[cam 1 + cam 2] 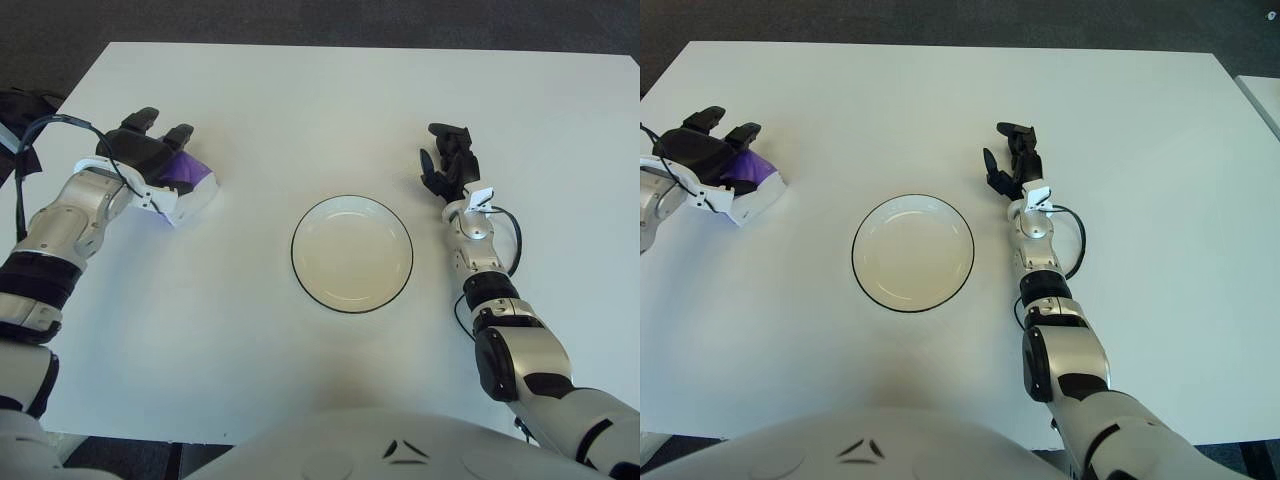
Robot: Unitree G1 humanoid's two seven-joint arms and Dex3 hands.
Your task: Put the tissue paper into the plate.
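The tissue pack (190, 192), purple and white, lies on the white table at the far left; it also shows in the right eye view (755, 190). My left hand (150, 140) is over it from the left, its two dark fingers stretched across the pack's far side and not closed around it. The thumb is across the near part of the pack. The white plate (352, 253) with a dark rim sits in the middle of the table, holding nothing. My right hand (448, 160) shows to the right of the plate, fingers relaxed and holding nothing.
The white table (330, 100) runs to dark floor at the back and left. A cable loops at my left wrist (60, 125), another at my right forearm (510, 235). My torso (380, 450) fills the bottom edge.
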